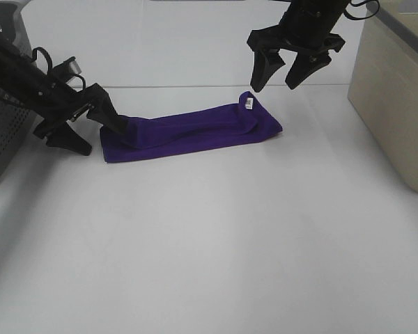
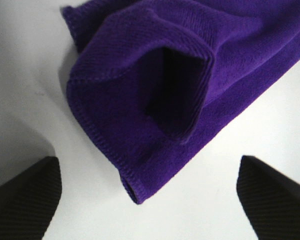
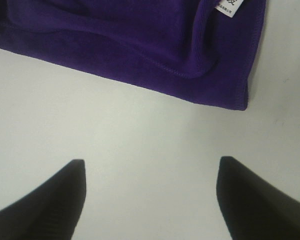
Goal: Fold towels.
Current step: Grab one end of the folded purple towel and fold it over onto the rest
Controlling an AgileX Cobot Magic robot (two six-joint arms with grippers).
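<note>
The towel [image 1: 188, 132] lies on the white surface [image 1: 209, 243] as a long purple strip, already doubled lengthwise, between the two baskets and toward the far side. The step in hand looks like the crosswise fold, bringing one short end over to the other. The left pincer [image 1: 109, 140] sits low at the strip's left end, spread wide and gripping nothing. The left wrist view shows its fingers [image 2: 30, 195] on either side of that corner, where the layers gape into a loose pocket. To do this well it should close on both layers at once, biting past the stitched hem so the under layer is not left behind, then lift only enough to clear the cloth. The fold wants the edges carried square rather than dragged. The right pincer [image 1: 273, 87] hangs open and empty above the right end, near the white tag [image 1: 249, 103]. It would do best to pin or lift that end evenly, so the strip does not skew. As for containers, the dark perforated basket [image 1: 0, 132] stands at the left edge and the beige bin [image 1: 393, 90] at the right. Neither interior is visible, so I cannot tell what they hold.
</note>
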